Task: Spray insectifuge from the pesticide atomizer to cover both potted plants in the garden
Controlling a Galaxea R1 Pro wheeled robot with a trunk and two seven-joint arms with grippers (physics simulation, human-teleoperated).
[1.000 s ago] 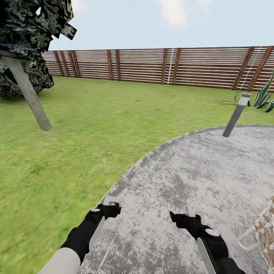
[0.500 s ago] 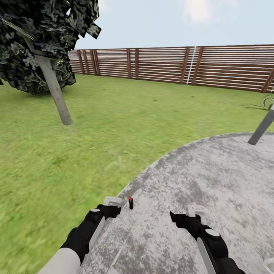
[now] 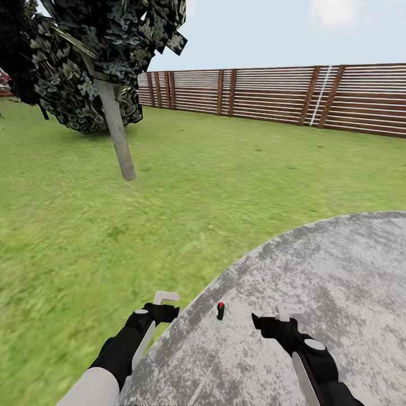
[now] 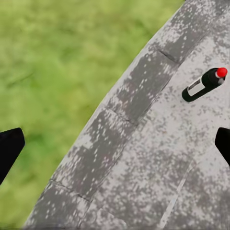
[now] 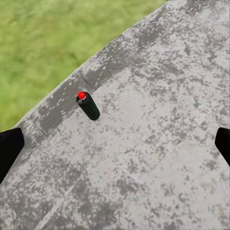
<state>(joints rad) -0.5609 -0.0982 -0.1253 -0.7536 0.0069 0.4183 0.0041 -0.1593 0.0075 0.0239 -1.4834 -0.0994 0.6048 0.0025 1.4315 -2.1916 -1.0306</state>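
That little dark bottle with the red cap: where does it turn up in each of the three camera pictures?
Head view: the little dark bottle stands on the grey paving, low in the picture, between the two arms.
Left wrist view: upper right, on the paving.
Right wrist view: left of centre, near the paving's rim.
Shared landmark: the curved edge where the paving meets the lawn.

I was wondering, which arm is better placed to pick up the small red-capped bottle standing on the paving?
Right, narrowly. The red-capped bottle stands on the paving about midway between the open left gripper and right gripper, but the right wrist view has it nearer the middle between its fingers.
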